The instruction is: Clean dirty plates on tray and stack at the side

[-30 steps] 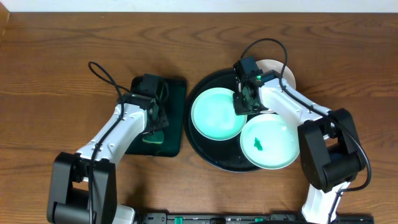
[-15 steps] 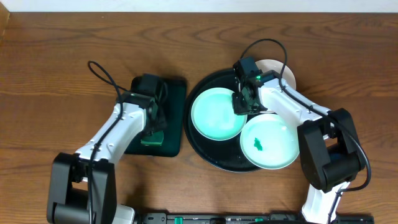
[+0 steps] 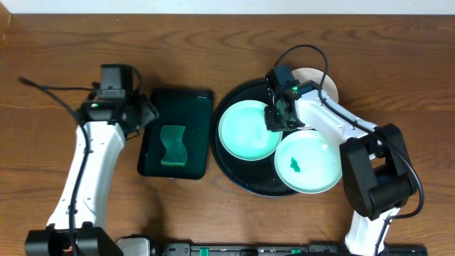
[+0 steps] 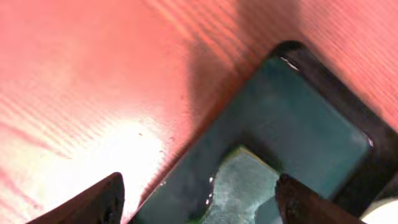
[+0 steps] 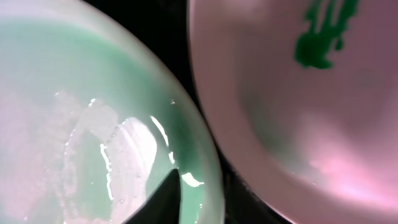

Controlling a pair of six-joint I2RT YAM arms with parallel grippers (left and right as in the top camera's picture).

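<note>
Left of the black tray (image 3: 231, 173), over the sponge tray's (image 3: 181, 107) left edge, the left gripper (image 4: 199, 186) is hovering, jaws gaping wide and holding nothing — open worktop (image 3: 57, 57) lying beyond. On the black tray, the right gripper (image 3: 279, 117) is sitting at the mint plate's (image 3: 245, 131) rim beside the smeared plate (image 3: 307, 165) — whether its jaws are pinching, I cannot tell.

The left pincer (image 4: 199, 190) hung over the reddish wooden worktop (image 4: 93, 74) with its jaws spread wide. One dark fingertip (image 4: 102, 202) sat at 7 o'clock and the other at 5 o'clock. Beneath them lay a dark rectangular tray (image 4: 298, 112), its glistening floor running toward 2 o'clock. A green sponge (image 4: 239, 186) rested inside it near 6 o'clock, between the two fingertips. Bright glare washed the wood at 8 o'clock. A pale edge (image 4: 385, 213) showed in the 4 o'clock corner, too cropped to identify.
</note>
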